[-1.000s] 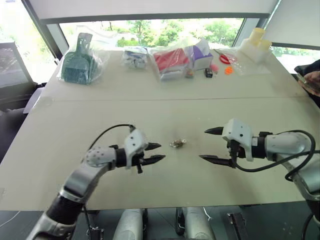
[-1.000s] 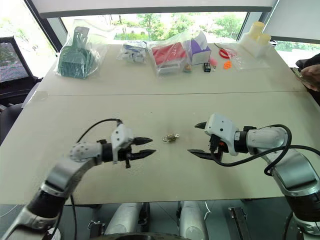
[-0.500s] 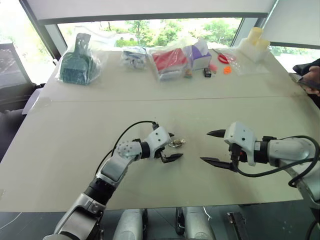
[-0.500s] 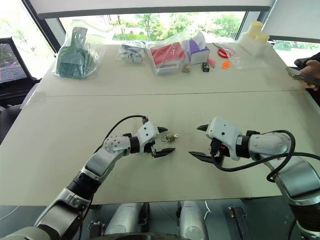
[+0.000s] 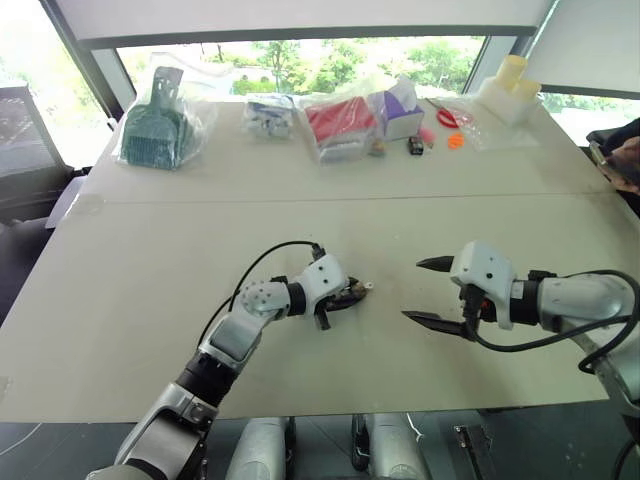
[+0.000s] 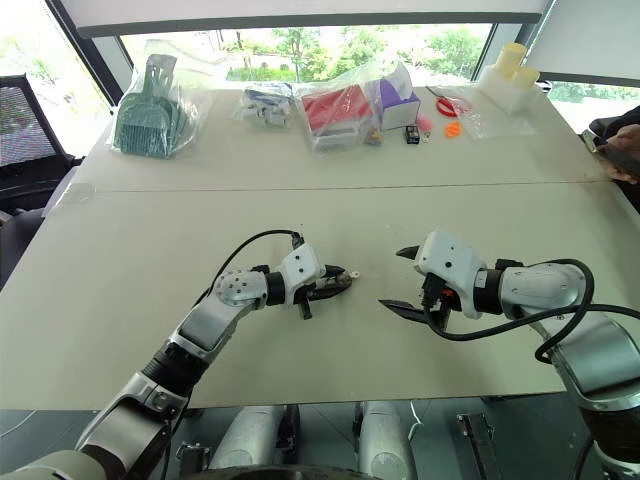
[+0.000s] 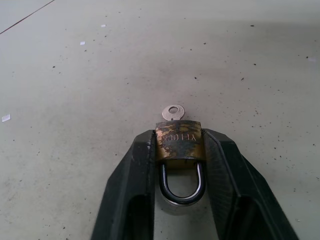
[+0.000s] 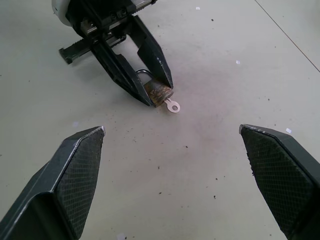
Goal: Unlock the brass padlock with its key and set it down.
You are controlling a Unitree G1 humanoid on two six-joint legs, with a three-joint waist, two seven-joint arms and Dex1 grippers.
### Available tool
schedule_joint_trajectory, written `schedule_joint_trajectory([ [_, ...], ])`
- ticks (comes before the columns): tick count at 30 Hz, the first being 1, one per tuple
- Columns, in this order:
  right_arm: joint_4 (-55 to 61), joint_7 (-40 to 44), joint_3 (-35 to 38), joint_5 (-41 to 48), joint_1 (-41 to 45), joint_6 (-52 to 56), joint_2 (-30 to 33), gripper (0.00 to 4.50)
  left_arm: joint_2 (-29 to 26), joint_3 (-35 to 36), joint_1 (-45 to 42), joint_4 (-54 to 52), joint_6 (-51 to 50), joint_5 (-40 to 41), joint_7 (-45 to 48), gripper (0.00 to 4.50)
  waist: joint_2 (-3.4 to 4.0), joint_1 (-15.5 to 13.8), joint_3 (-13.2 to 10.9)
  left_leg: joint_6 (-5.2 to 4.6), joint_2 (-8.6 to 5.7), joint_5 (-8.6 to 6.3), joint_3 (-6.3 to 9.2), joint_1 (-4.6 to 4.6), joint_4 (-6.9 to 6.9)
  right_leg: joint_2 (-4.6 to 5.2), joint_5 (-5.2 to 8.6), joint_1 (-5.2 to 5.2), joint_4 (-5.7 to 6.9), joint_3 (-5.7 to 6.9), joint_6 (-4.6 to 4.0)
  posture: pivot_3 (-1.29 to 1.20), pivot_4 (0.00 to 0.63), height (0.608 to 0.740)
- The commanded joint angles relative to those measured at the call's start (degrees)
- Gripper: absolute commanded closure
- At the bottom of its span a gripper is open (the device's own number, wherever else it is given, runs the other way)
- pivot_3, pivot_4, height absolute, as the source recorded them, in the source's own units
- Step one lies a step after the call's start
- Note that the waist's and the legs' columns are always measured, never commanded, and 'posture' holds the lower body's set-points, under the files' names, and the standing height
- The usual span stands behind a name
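Note:
The brass padlock (image 7: 178, 141) lies on the table (image 5: 150, 250), clamped by its body between the two black fingers of my left gripper (image 5: 352, 293). Its silvery shackle (image 7: 182, 186) points back toward the wrist. The key (image 7: 173, 112) sticks out of the far end of the body, its small round head resting on the table. In the right wrist view the padlock (image 8: 159, 93) and key (image 8: 173, 106) sit at the tips of the left fingers. My right gripper (image 5: 412, 290) hovers a short way to the right of the lock, jaws wide open with nothing between them.
Along the table's far edge lie a bagged green dustpan (image 5: 155, 120), a bag with red and purple items (image 5: 350, 118), small orange bits (image 5: 456, 140) and a white bottle (image 5: 510, 85). A person's hand (image 5: 625, 160) shows at the right edge.
My left gripper reached right and forward to the padlock, spread its fingers around it, then closed on the body. The right gripper stayed where it was, open.

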State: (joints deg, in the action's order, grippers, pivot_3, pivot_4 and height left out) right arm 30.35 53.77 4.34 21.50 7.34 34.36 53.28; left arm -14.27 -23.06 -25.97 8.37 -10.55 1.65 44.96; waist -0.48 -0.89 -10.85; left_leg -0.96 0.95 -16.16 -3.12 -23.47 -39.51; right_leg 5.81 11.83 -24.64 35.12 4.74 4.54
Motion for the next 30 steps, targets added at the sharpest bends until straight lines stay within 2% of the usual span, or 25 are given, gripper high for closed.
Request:
schedule_joint_trajectory([
  [1,1.2,0.2,0.4,-0.2,1.3,-1.2,0.7,0.0,-1.1,0.8,-0.6,0.3,-0.9,-0.9,0.2,3.75,0.0,0.0,0.0,0.0,0.0,0.0,0.0,0.0,0.0,0.0,0.0,0.0,0.0,0.0,0.0,0.0,0.15,0.74],
  [3,1.1,0.1,0.0,-0.5,1.5,-1.6,0.7,0.0,-1.6,1.1,-0.7,-0.1,-1.1,-0.6,0.6,3.75,0.0,0.1,0.0,0.0,0.0,0.0,0.0,0.0,0.0,0.0,0.0,0.0,0.0,0.0,0.0,0.0,0.15,0.74],
  [7,-4.0,-2.1,-6.3,-11.3,4.1,-13.6,-0.1,0.0,-4.9,4.6,-1.6,-7.3,-3.3,6.5,7.6,3.75,-0.01,0.4,0.0,0.0,0.03,0.0,-0.01,0.01,0.01,-0.07,0.0,-0.03,0.02,0.0,0.0,0.0,0.15,0.74],
  [11,-8.3,-5.0,-10.9,-18.5,8.2,-24.0,-3.4,0.0,-8.5,8.3,-3.9,-12.6,-6.9,11.9,12.1,3.75,0.0,0.0,0.0,0.01,0.04,0.0,0.0,-0.03,0.02,-0.1,0.01,-0.09,0.06,0.0,0.0,0.0,0.15,0.74],
  [16,-12.0,-8.9,-15.8,-26.8,12.5,-35.2,-8.1,0.0,-13.1,12.0,-6.3,-14.2,-9.6,15.8,16.0,3.75,0.0,0.1,0.0,0.01,-0.01,0.01,-0.02,-0.04,0.01,-0.09,-0.05,-0.06,0.04,-0.01,0.14,0.0,0.15,0.74],
  [22,-14.5,-13.5,-18.3,-34.1,16.1,-42.4,-12.8,0.0,-15.3,13.2,-7.4,-13.2,-10.0,16.7,17.5,3.75,0.0,0.1,0.0,0.02,-0.04,0.02,-0.04,-0.04,0.01,-0.13,-0.11,-0.06,0.05,-0.01,0.23,0.0,0.15,0.74],
  [30,-16.3,-15.1,-20.3,-39.0,18.0,-45.6,-15.8,0.0,-15.1,13.6,-8.1,-12.6,-10.4,17.3,18.1,3.75,0.0,0.2,0.0,0.03,-0.05,0.02,-0.04,-0.03,0.01,-0.15,-0.11,-0.05,0.06,-0.01,0.23,0.0,0.15,0.74],
])
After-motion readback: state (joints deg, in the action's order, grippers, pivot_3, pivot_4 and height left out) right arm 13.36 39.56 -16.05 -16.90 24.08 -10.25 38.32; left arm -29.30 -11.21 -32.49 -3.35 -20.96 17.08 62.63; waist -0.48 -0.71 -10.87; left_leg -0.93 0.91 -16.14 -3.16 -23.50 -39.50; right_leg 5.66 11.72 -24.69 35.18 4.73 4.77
